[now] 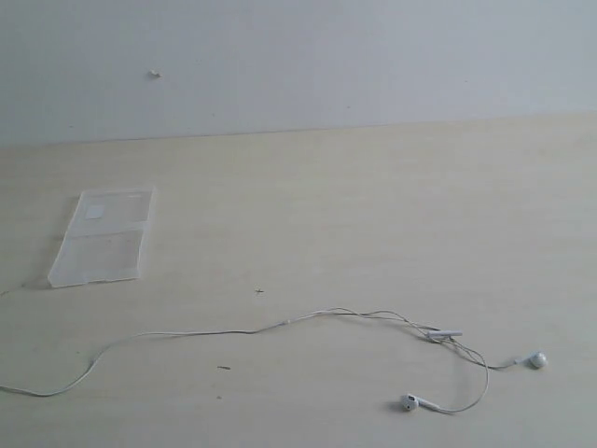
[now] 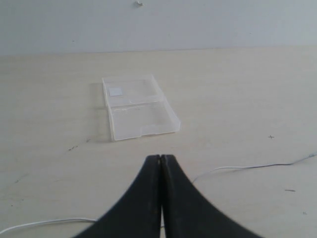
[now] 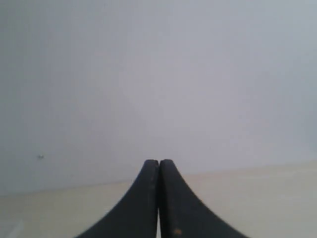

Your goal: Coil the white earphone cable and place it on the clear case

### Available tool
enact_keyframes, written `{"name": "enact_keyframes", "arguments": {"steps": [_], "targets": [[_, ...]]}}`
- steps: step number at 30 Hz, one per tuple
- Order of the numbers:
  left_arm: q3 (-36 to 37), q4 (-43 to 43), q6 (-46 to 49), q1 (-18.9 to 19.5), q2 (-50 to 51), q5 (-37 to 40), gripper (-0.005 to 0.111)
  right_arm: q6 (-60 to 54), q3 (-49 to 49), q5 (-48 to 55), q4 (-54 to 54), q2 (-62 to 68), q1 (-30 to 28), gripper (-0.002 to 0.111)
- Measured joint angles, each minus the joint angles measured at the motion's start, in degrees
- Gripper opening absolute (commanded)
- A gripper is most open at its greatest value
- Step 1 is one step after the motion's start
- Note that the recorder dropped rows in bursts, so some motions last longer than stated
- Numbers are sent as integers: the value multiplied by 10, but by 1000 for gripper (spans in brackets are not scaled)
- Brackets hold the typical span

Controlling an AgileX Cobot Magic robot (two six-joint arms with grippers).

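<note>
Lying uncoiled apart from clear case [image 1: 101, 239] with unreadable sticker [image 2: 115, 91], white earphone cable [image 1: 280, 325]; left pincer [image 2: 161, 159], right pincer [image 3: 158, 163] closed, empty.

The white earphone cable [image 1: 289, 321] is seen uncoiled, stretched in a loose wavy line across the near part of the pale tabletop [image 1: 373, 215]. At its right end it is split into two thin leads, each ended by a small white earbud [image 1: 536, 359] [image 1: 408, 402]. An inline remote [image 1: 446, 333] is seen just before them. The clear case [image 1: 101, 238] – transparent, rectangular, laid open flat in two halves – is found farther back on the left, well apart from the cable.
</note>
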Motion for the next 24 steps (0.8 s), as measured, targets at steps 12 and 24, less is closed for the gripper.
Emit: {"name": "enact_keyframes", "arguments": {"steps": [12, 24], "targets": [[0, 0, 0, 0, 0, 0, 0, 21, -73, -22, 74, 16, 0, 0], [0, 0, 0, 0, 0, 0, 0, -536, -221, 16, 423, 320, 36, 0]]}}
